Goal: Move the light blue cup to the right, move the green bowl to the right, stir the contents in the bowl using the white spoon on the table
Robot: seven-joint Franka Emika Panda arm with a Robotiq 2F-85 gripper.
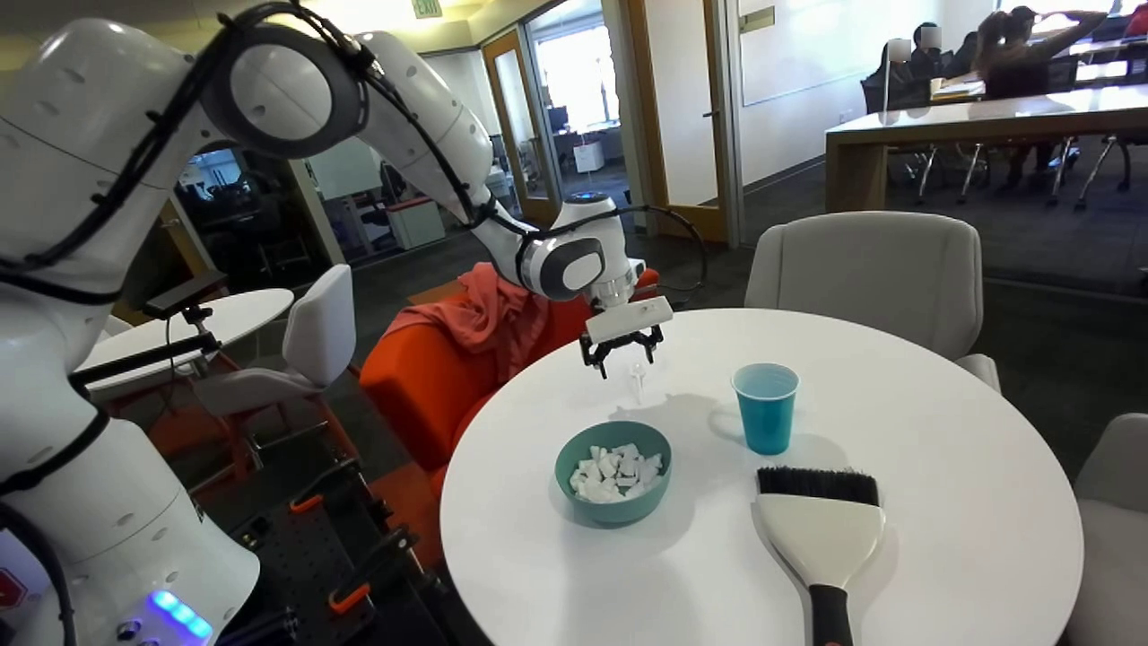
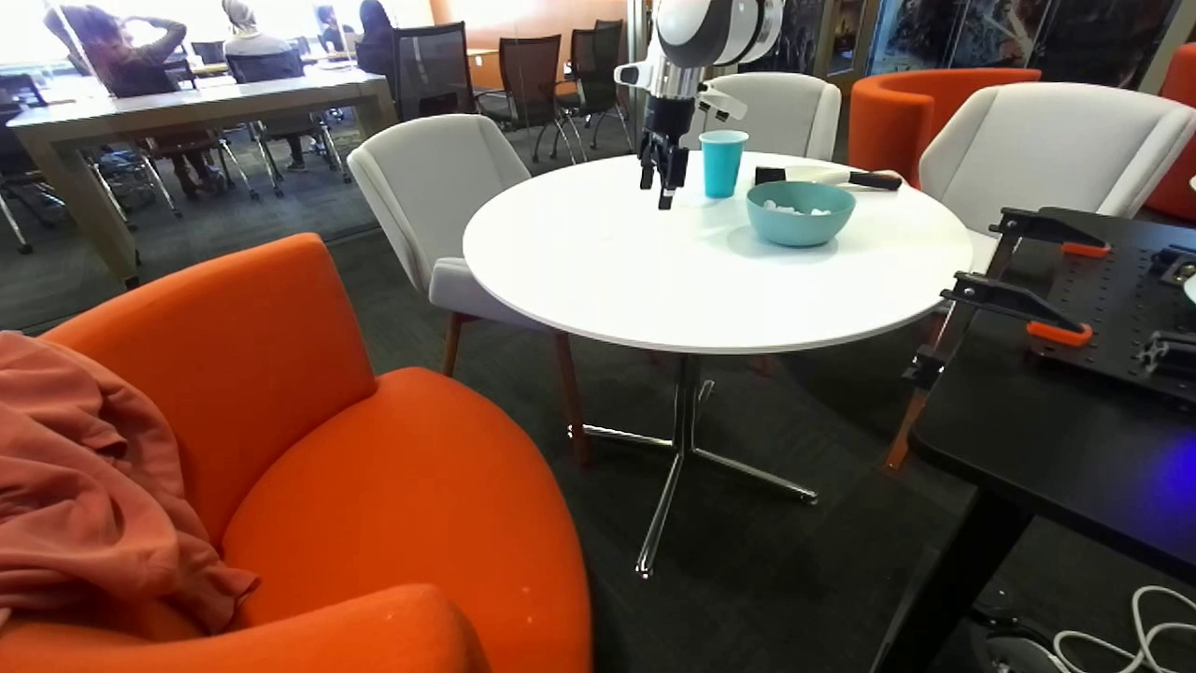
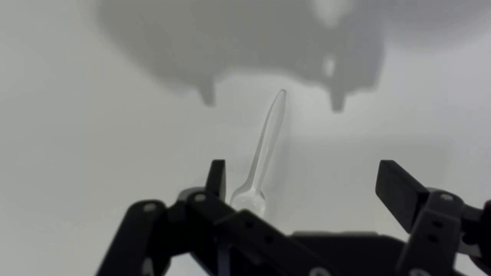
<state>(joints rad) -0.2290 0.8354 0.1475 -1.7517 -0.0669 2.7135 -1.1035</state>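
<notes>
The translucent white plastic spoon [image 3: 269, 142] lies on the round white table [image 1: 951, 538], beneath the gripper [image 3: 301, 172]. In the wrist view its long axis runs steeply up the picture, leaning right: the narrow handle tip points toward the top, the scoop toward the bottom, where the gripper's black linkage covers the scoop's lower edge. In an exterior view the spoon is only a faint pale mark, too washed out to tell one end from the other.

The gripper is released, its fingers [image 3: 401, 195] spread wide above the tabletop; in the wrist view the spoon shows in the gap, nearer the left-hand finger. A blurred gripper shadow [image 3: 261, 42] falls just past the handle tip.

Near the spoon sits the teal-green bowl [image 1: 617, 514], holding a small heap of white lumpy pieces [image 1: 619, 473]; in an exterior view its near wall hides most of them. The light blue cup [image 2: 721, 166] stands upright, apart from the bowl. Close to the cup lies a broad black-bristled brush [image 1: 821, 534], its handle cut off by the picture's lower edge. Beyond the table are an orange armchair [image 2: 402, 486], partly out of frame, bearing a crumpled salmon cloth [image 2: 84, 486], and a pale grey chair [image 1: 865, 269].
</notes>
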